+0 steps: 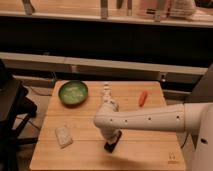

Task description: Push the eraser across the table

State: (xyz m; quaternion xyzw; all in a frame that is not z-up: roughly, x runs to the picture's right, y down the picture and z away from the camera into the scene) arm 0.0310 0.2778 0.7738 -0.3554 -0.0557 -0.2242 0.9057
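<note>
The eraser (114, 141), a small flat black block, lies on the light-wood table (150, 155) near the middle of its front half. My white arm reaches in from the right and bends down over it. The gripper (111, 143) hangs at the arm's end right at the eraser and looks dark against it; it is shut and seems to touch the eraser's left end, with part of the block hidden under it.
A green bowl (73, 92) stands at the back left. A pale speckled block (63, 136) lies front left. A white bottle-like thing (106, 95) stands mid-back, an orange carrot-like object (143, 98) back right. A dark chair (12, 115) is left of the table.
</note>
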